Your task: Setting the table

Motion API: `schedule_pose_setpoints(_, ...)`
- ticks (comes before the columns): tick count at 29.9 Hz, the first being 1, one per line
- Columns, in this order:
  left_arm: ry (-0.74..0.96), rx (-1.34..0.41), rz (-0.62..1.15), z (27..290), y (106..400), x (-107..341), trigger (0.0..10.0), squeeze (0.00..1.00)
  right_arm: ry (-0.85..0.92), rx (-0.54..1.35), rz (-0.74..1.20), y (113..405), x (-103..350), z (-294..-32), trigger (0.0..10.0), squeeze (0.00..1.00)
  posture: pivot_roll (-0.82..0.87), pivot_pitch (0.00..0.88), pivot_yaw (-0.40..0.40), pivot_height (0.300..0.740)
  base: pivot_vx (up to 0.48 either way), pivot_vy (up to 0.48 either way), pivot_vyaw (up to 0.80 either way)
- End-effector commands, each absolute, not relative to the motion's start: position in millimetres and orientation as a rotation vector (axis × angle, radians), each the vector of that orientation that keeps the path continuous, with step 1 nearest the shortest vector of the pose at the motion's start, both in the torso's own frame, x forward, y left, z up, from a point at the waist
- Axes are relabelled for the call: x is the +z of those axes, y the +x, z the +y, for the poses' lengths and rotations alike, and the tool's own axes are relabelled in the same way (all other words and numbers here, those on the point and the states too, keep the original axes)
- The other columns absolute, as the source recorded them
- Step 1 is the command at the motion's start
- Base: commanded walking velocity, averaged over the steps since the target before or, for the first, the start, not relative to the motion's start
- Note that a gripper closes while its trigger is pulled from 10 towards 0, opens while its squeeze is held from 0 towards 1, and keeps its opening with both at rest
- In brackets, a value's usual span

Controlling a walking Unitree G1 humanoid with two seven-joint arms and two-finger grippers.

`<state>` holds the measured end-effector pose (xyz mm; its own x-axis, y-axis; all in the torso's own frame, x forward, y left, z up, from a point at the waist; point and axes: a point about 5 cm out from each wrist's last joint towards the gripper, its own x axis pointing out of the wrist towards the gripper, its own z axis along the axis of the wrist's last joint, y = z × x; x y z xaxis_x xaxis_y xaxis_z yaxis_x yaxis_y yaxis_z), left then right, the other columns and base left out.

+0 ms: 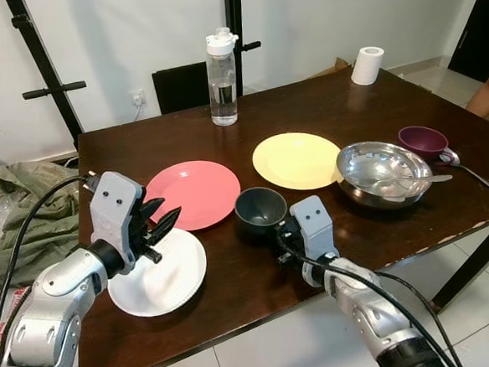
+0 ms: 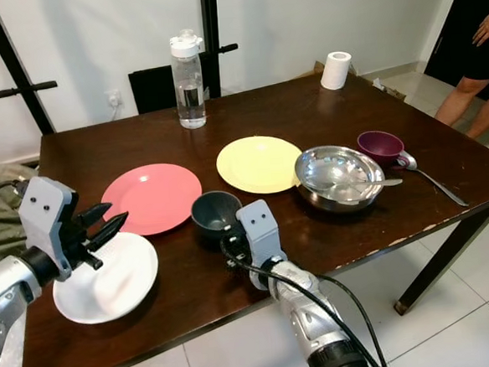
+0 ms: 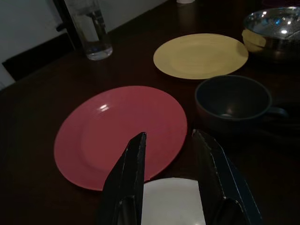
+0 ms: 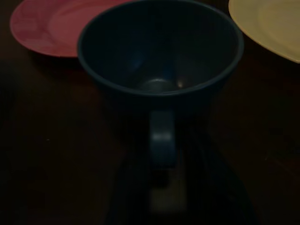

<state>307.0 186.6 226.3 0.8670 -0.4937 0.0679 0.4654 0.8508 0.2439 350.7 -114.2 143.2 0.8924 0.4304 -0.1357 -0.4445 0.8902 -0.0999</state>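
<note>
On the dark wooden table (image 1: 261, 296) a white plate (image 1: 163, 281) lies at the front left, with a pink plate (image 1: 196, 191) behind it and a yellow plate (image 1: 297, 159) further right. My left gripper (image 1: 170, 219) hovers open over the white plate's far rim, its fingertips (image 3: 138, 140) pointing toward the pink plate. A dark cup (image 1: 259, 208) stands between the plates near the front. My right gripper (image 1: 280, 230) is at the cup's handle (image 4: 161, 133), shut on it, and the cup rests on the table.
A steel bowl (image 1: 384, 171) holding a spoon and a purple cup (image 1: 422, 140) sit at the right, with another spoon (image 1: 479, 180) near the edge. A water bottle (image 1: 222, 80) and paper roll (image 1: 368, 64) stand at the back. A person (image 2: 480, 66) stands far right.
</note>
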Motion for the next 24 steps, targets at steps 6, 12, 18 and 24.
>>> schedule_pose_setpoints(6, 0.203, -0.523, -0.102, 182, 305, 220, 10.0, 0.00, -0.127, 0.415, 0.036, 351, 158, -121, 10.0, 1.00, 0.08, 0.136, 0.095, 0.740, 0.000, 0.000, 0.00)
schedule_pose_setpoints(12, 0.187, -0.533, -0.098, 178, 304, 218, 10.0, 0.00, -0.133, 0.388, -0.018, 343, 171, -128, 10.0, 0.68, 0.08, 0.134, 0.095, 0.740, 0.000, 0.000, 0.00)
schedule_pose_setpoints(18, 0.168, -0.557, -0.083, 169, 304, 211, 10.0, 0.00, -0.094, 0.396, -0.049, 299, 176, -145, 10.0, 0.00, 0.04, 0.125, 0.101, 0.740, 0.000, 0.000, 0.00)
schedule_pose_setpoints(24, 0.136, -0.558, -0.065, 157, 307, 198, 10.0, 0.00, -0.092, 0.308, -0.143, 266, 184, -161, 10.0, 0.00, 0.00, 0.114, 0.101, 0.740, 0.000, 0.000, 0.00)
